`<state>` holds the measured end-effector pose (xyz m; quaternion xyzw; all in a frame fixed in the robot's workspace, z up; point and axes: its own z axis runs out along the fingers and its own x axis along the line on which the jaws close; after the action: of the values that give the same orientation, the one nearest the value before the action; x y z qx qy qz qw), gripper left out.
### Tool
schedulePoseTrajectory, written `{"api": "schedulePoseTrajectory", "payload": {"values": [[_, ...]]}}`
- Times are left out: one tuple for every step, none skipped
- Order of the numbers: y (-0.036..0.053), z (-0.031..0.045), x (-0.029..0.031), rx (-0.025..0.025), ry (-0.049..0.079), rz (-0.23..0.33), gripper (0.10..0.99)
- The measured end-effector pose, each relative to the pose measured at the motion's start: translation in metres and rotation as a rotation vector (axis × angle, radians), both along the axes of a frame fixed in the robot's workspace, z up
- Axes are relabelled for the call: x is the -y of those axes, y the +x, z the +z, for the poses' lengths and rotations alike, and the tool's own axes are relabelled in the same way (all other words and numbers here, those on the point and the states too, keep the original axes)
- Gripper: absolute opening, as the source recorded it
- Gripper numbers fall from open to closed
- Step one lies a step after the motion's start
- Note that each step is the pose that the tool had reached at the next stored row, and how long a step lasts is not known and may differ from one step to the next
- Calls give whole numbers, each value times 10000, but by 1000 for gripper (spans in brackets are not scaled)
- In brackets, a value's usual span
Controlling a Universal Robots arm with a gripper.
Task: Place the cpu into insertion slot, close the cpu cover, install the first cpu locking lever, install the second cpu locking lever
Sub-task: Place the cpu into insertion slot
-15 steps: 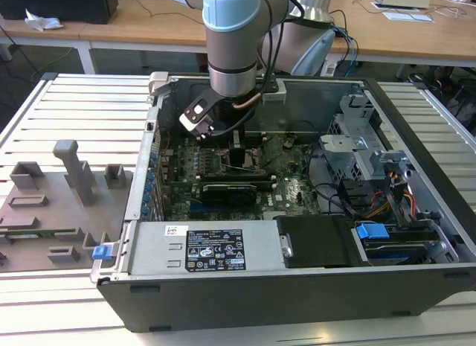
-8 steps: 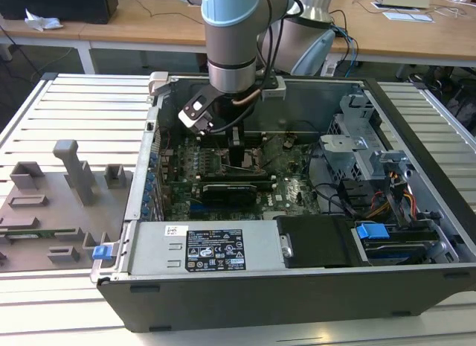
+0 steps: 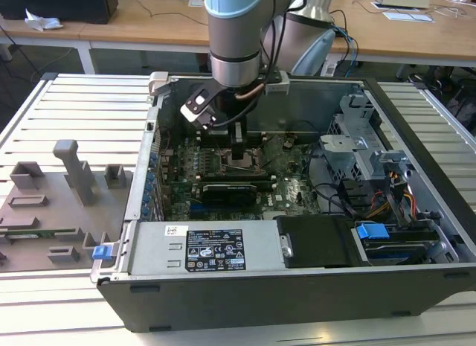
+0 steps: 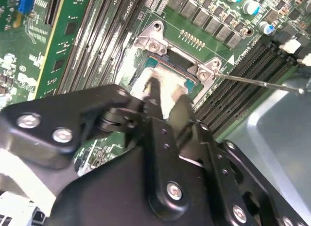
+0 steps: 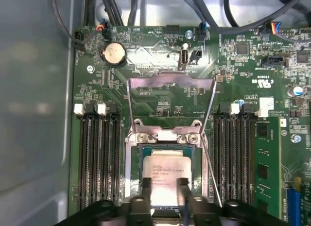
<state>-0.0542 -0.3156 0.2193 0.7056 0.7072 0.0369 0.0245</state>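
First step in hand: the pincer part-open and empty just above the cpu (image 5: pixel 165 168), which lies in the insertion slot (image 5: pixel 131 159) near the middle of the motherboard (image 5: pixel 243 82); cannot tell if seated. Probably called for level, square lowering. Around: cpu cover (image 5: pixel 170 79) raised open, thin locking lever (image 5: pixel 210 172) close beside, memory slots (image 5: pixel 97 158) on both sides.

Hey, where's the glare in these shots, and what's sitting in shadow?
Second wrist view: the cpu top glares near white. First wrist view: the case wall carries soft pale reflections, the open cpu cover shines evenly. Exterior view: the motherboard lies shaded under the arm.
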Motion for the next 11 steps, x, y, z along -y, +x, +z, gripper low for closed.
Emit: {"api": "schedulePoseTrajectory", "payload": {"values": [[5, 13, -1, -7, 0, 1, 278], [13, 19, -2, -21, 1, 1, 278], [21, 24, -2, -38, 2, 2, 220], [37, 31, -2, -72, 0, 2, 106], [55, 36, -3, -107, -1, 2, 106], [73, 41, -3, -143, -1, 2, 106], [114, 47, -4, -225, 0, 5, 106], [138, 51, -4, -281, 0, 5, 106], [157, 58, -3, -322, -2, 4, 106], [176, 76, -3, -360, -2, 4, 106], [186, 95, -4, -377, 0, 5, 106]]}}
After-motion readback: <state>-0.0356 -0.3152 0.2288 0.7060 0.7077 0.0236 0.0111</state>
